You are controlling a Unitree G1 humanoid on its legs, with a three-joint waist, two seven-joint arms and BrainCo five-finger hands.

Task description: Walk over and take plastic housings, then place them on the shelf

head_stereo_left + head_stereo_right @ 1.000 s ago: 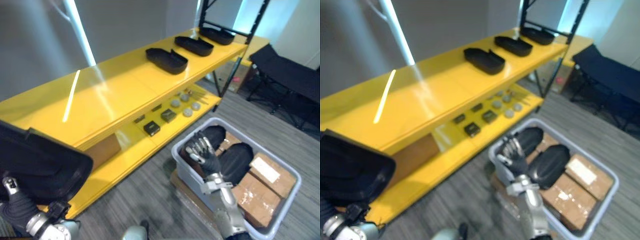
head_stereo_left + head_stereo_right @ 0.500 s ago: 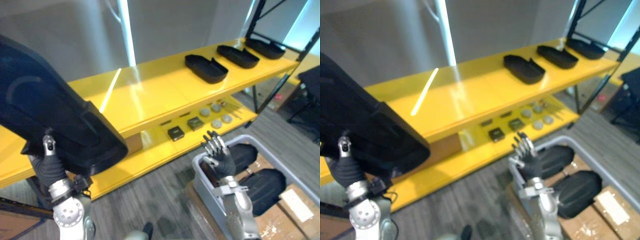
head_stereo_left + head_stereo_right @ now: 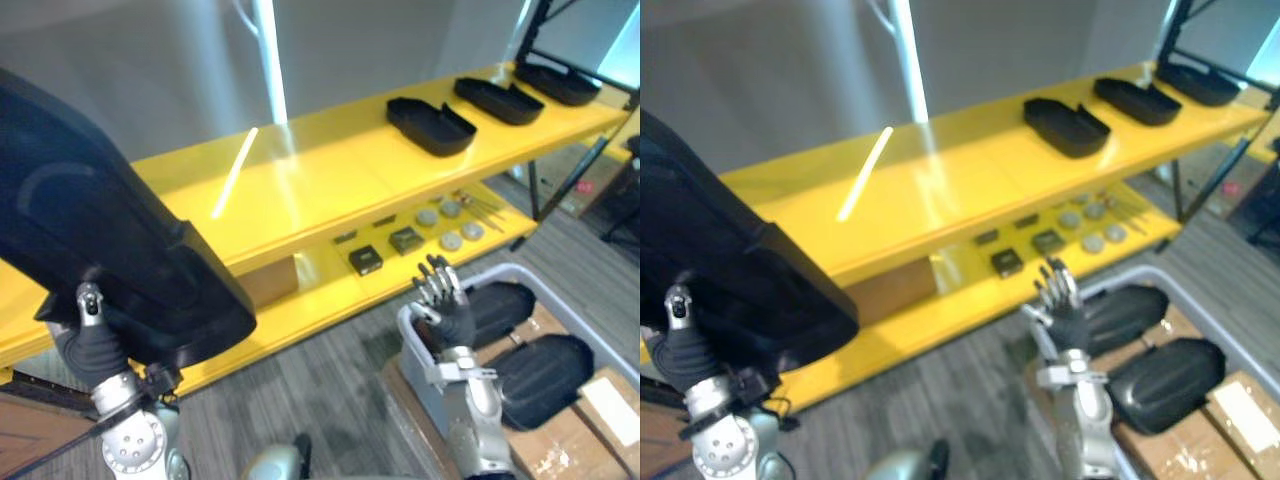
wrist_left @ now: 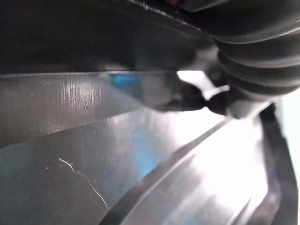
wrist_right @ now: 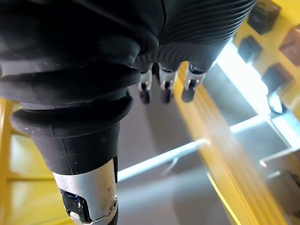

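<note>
plastic housing [image 3: 100,240] was held high against left hand [image 3: 95,345], grasp could not be told | right hand [image 3: 445,312] was seen spread, empty, by bin [image 3: 416,358] | risk: housing could be knocked on shelf [image 3: 320,180] edge and dropped

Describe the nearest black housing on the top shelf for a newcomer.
Find the long yellow shelf, with three black housings in a row on top. Yours is the first housing, beside the bare yellow stretch; the middle housing and last housing lie farther along.
</note>
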